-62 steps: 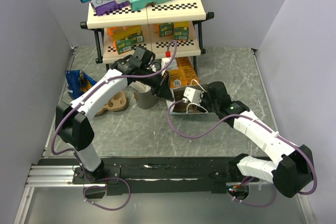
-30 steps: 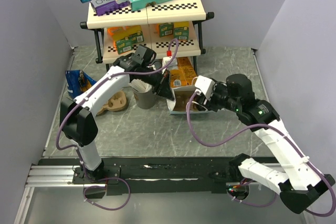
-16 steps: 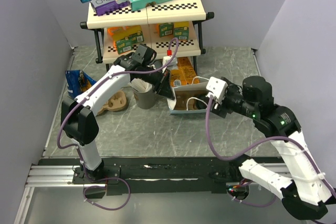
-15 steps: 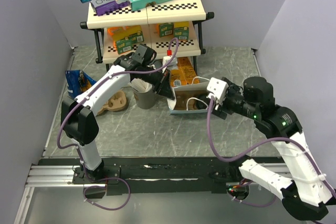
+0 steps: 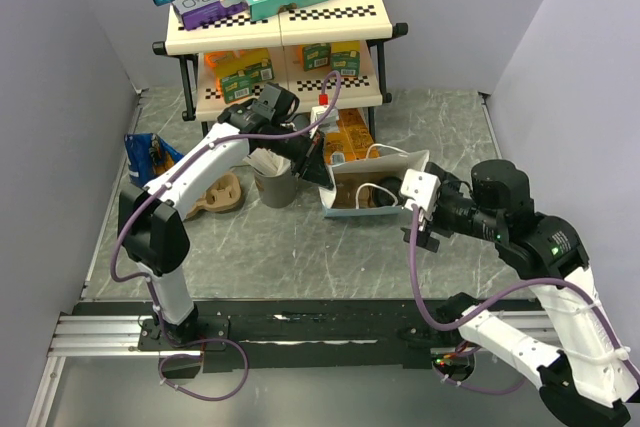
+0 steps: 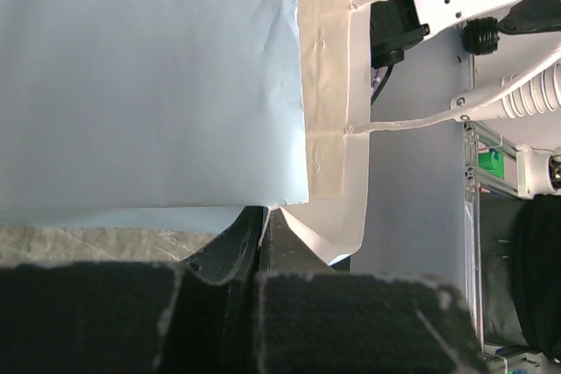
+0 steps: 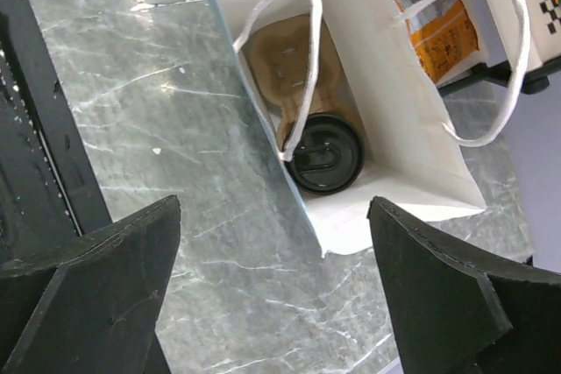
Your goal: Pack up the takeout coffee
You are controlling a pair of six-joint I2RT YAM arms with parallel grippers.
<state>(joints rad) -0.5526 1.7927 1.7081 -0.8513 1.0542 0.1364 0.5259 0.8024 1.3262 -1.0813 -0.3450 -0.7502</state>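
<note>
— Where is your coffee?
— Check the right wrist view. The coffee [image 7: 326,153] stands inside the white bag [image 7: 394,102], at one end of it.
— Upright?
— Yes. You see it straight from above as a round black lid, pressed on, with a raised moulded centre. The lid hides the cup's wall from you.
— Anything against it?
— It sits in one end of the brown carrier [image 7: 285,67] in the same bag. One white handle loop comes down at the lid's edge.
</note>
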